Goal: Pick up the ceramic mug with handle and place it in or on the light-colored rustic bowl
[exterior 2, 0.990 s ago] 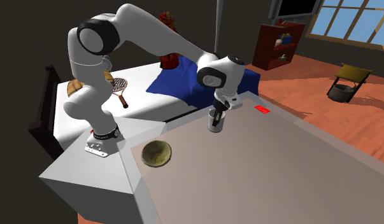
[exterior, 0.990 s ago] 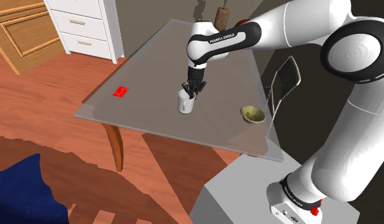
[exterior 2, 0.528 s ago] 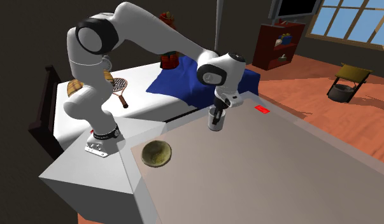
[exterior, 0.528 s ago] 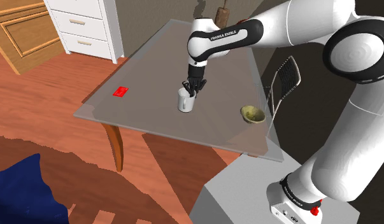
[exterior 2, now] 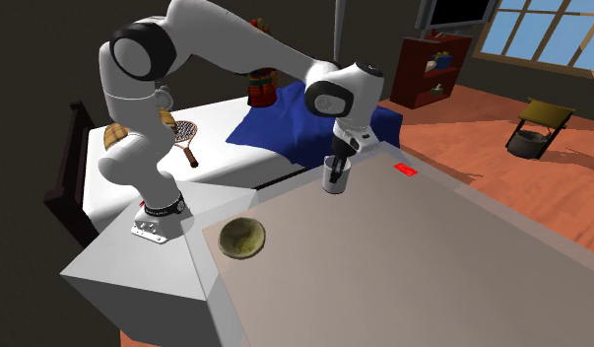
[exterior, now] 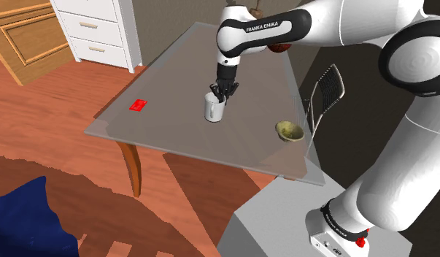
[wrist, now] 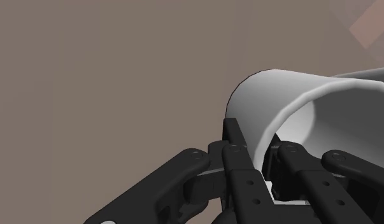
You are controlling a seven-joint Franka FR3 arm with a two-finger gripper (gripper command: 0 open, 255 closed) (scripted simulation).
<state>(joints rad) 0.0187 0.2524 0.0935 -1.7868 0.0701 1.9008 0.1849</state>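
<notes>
Gripping the mug [exterior: 213, 111] by its wall, one finger inside and one outside, the claw [exterior: 221, 97] holds it right beneath itself, at or just above the tabletop [exterior: 171, 109]; the step is lifting, next a sideways carry over the bowl [exterior: 289, 131]

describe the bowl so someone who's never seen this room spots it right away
Find the grey table beside the robot's stand. The bowl sits on its corner nearest the stand, by the edge. It is the low, open, olive-tan dish, unlike the tall white mug and the flat red card farther along the table.
</notes>
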